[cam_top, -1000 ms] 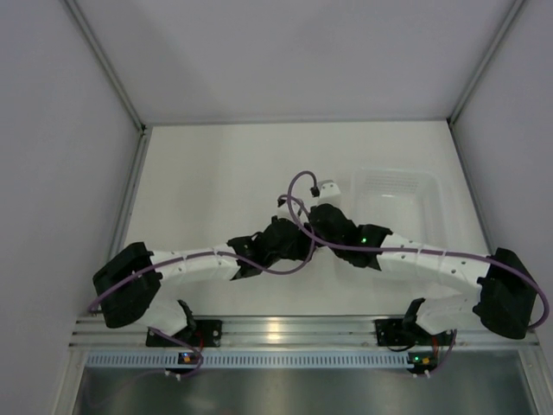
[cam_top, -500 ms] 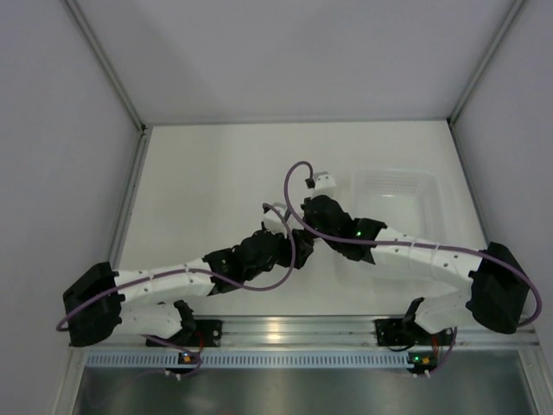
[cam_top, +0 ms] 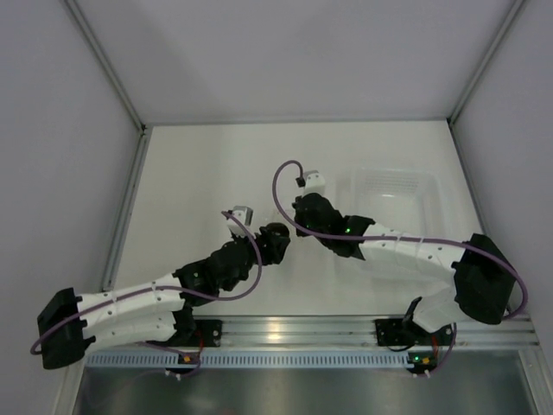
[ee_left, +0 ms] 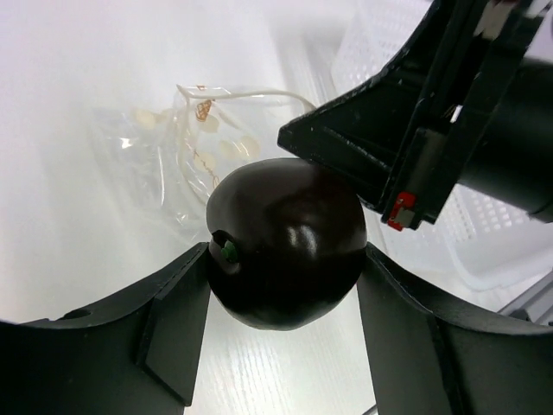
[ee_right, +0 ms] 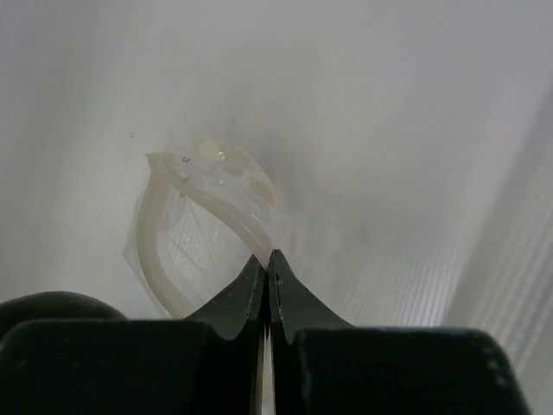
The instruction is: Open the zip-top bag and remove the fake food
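In the left wrist view my left gripper point(ee_left: 285, 264) is shut on the fake food point(ee_left: 285, 238), a glossy dark ball with a small green spot, and holds it above the table. Just behind the ball lies the clear crinkly zip-top bag point(ee_left: 177, 143). My right gripper point(ee_left: 298, 138) reaches in from the upper right. In the right wrist view the right gripper point(ee_right: 268, 259) is shut on the bag's pale zip rim point(ee_right: 164, 251), and the bag's mouth stands open in a loop. In the top view the left gripper point(cam_top: 276, 243) and right gripper point(cam_top: 298, 218) sit close together and hide the bag.
A white translucent rectangular tub point(cam_top: 406, 194) stands on the table right of the grippers; its ribbed wall also shows in the left wrist view point(ee_left: 492, 251). Purple cables loop over both wrists. Grey walls enclose the white table point(cam_top: 199, 173).
The left arm has drawn back, its elbow swinging down and left, and its wrist has turned. The right gripper has shifted slightly left and farther back. Both grippers stay close together.
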Robot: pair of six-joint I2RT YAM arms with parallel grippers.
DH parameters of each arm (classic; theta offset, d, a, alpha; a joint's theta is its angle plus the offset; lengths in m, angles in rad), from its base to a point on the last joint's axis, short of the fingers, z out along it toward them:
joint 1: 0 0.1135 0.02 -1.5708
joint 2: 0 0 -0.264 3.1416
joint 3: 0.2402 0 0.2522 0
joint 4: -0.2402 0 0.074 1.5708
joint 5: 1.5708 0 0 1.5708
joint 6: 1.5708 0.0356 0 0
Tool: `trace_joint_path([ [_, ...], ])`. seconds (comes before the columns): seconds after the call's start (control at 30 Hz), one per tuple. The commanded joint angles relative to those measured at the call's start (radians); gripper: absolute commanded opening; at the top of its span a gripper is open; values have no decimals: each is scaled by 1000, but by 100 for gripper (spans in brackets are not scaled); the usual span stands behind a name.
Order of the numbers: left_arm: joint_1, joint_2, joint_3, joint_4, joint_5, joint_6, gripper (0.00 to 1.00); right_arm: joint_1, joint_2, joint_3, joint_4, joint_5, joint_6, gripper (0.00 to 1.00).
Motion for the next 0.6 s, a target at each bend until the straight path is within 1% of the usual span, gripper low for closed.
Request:
trace_joint_path([
  [0.0, -1, -70, 12, -76, -118, -56, 0, -7, 40, 86, 87, 64, -62, 0],
  [0.2, 1, -152, 15, -150, -158, -66, 0, -18, 117, 166, 76, 107, -133, 0],
  [0.33, 1, -218, 23, -196, -135, -66, 0, -18, 158, 195, 78, 127, -170, 0],
  [0.43, 1, -278, 21, -199, -124, -64, 0, -21, 170, 198, 75, 104, -159, 0],
  [0.47, 1, -287, 26, -217, -132, -64, 0, -30, 172, 197, 75, 81, -157, 0],
  [0.57, 1, -306, 53, -254, -133, -55, 0, -31, 175, 189, 80, 78, -159, 0],
])
